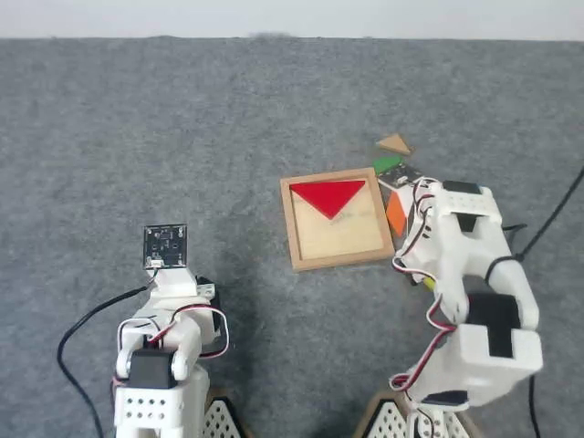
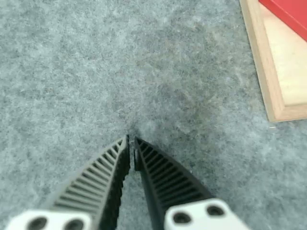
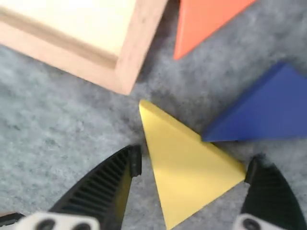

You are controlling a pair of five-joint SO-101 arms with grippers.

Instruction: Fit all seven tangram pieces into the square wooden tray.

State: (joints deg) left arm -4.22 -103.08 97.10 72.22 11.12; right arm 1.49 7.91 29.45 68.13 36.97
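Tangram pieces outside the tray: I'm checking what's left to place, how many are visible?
5. Tan triangle and green beyond the tray's far right corner; orange beside its right edge; yellow between the right tool's open fingers; blue beside it. The right arm may hide another.

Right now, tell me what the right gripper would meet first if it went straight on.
Most likely the yellow triangle, lying between the open jaws of the right gripper; depth is unclear.

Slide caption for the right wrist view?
Open right gripper straddling the yellow triangle near the tray corner; orange piece and blue piece beyond.
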